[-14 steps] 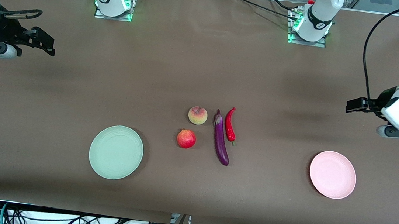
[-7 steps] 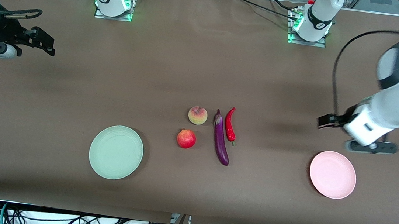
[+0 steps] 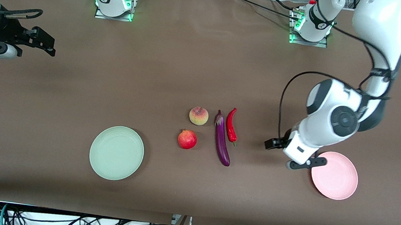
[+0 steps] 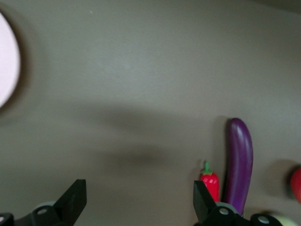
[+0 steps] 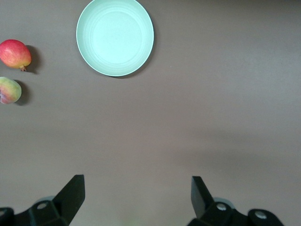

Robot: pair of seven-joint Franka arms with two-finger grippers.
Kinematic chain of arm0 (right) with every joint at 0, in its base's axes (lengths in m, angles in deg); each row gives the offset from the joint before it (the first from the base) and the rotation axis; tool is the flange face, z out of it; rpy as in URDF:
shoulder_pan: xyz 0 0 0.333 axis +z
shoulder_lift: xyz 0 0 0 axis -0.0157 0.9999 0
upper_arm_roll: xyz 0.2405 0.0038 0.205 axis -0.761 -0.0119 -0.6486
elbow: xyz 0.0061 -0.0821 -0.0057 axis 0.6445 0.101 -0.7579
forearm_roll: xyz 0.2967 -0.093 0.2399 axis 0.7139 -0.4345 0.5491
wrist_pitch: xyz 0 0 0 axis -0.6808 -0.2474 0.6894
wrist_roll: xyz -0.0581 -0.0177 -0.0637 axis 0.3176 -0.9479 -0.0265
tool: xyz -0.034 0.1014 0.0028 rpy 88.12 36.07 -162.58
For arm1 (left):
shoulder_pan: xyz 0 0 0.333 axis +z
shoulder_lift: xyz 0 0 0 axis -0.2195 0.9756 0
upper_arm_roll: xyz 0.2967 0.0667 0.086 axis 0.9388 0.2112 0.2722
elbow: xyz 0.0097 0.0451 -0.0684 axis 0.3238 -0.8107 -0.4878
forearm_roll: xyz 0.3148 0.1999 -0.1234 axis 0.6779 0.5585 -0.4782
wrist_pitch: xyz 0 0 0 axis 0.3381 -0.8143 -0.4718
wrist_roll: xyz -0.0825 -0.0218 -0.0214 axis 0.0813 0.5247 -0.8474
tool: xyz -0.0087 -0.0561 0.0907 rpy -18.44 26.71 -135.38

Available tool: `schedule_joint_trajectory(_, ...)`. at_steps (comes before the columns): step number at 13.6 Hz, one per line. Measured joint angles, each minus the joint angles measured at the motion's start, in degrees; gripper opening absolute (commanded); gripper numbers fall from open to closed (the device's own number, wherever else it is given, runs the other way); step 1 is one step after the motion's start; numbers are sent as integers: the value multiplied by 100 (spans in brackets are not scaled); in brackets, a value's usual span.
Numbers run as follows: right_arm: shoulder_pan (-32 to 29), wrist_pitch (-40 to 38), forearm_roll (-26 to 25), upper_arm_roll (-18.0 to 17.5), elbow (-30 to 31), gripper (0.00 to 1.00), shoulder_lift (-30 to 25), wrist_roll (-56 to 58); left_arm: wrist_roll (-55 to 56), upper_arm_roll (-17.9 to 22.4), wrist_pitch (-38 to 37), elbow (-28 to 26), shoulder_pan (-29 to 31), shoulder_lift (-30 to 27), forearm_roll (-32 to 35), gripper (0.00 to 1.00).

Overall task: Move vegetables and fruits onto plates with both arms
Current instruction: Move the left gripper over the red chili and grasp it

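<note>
Brown cloth-covered table [image 3: 206,53] carries everything. White jointed left arm has swung in from its end of the table; left gripper [image 3: 275,144] now hangs empty, jaws wide, over bare table between the pale pink round plate [image 3: 338,179] and the long glossy purple eggplant [image 3: 222,139]. Likely going for a vegetable first. Right gripper [image 3: 42,42] unmoved, jaws wide, waiting over the right arm's end.

Relative to the eggplant:
- pale mint green round plate [image 3: 116,153] well apart, toward right arm's end
- round red pomegranate [image 3: 187,139] and yellow-pink peach [image 3: 198,116] near, same side
- curved red chili pepper [image 3: 231,125] just beside, toward left arm's end

Nothing plated yet.
</note>
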Motion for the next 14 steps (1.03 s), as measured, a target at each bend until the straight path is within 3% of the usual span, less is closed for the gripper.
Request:
schedule_joint_trajectory(3,0,0,0,0,0,100,0,0,331,-6,508,0,-349,433,177,100)
schedule_joint_trajectory(7,0,-5,0,-1,0,100,0,0,959,-18,565,-83,-876,677,612,100)
schedule_joint_trajectory(14,-1,-10,0,0,0,100,-2,-2,1084,-32,1779,-1091,-1100,692,616,100)
